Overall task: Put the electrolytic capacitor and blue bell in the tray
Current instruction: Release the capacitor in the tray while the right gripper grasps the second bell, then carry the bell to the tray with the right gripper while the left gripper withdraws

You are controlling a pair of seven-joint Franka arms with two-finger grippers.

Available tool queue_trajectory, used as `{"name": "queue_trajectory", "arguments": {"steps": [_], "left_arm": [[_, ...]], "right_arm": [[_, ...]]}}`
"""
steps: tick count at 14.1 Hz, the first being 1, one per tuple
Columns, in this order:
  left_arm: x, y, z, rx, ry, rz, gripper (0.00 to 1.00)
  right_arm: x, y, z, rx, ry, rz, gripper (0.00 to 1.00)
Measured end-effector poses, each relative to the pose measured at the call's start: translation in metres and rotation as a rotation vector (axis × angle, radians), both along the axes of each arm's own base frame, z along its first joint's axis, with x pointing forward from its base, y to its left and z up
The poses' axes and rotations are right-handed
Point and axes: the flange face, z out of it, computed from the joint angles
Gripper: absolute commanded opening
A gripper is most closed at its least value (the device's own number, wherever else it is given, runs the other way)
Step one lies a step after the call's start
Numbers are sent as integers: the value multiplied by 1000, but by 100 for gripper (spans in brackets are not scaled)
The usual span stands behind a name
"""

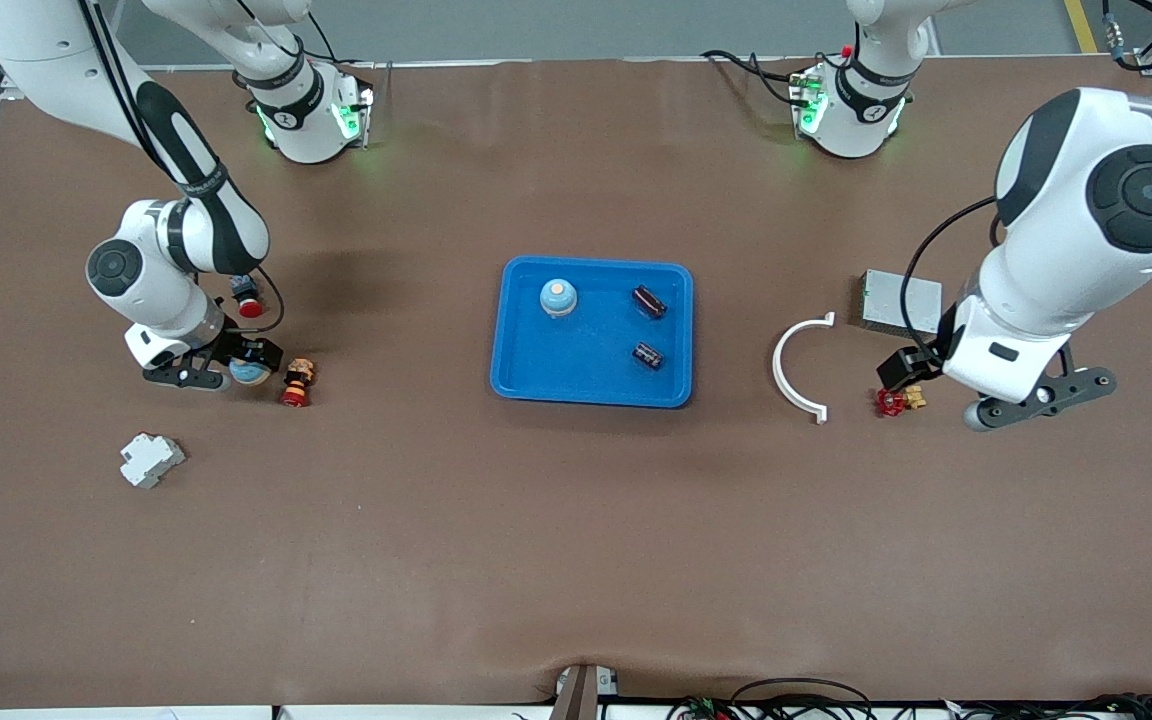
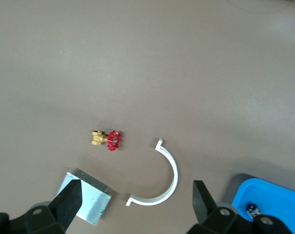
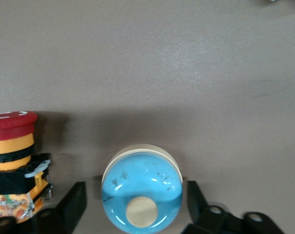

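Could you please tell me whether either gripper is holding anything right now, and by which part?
Nothing is gripped yet. The right gripper straddles a blue bell, fingers clear of its sides. The left gripper hangs open and holds nothing.

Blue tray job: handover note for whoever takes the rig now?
Right gripper: down at the table toward the right arm's end, fingers either side of a blue bell, a gap showing on each side, no grip confirmed.
Left gripper: open, holding nothing, over the white curved clip; this arm waits.
Done: the blue tray holds one blue bell and two electrolytic capacitors.
Left: close on the bell at the right gripper, carry it to the tray.
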Motion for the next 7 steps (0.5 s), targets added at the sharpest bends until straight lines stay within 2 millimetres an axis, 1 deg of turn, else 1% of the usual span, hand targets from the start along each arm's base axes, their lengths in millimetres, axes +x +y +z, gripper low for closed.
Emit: {"name": "queue_trajectory", "arguments": {"steps": [7], "left_arm": [[-7,1,4,21,31,-16,100]], "right_arm": [[2,11,2,2,2,2,0]]}}
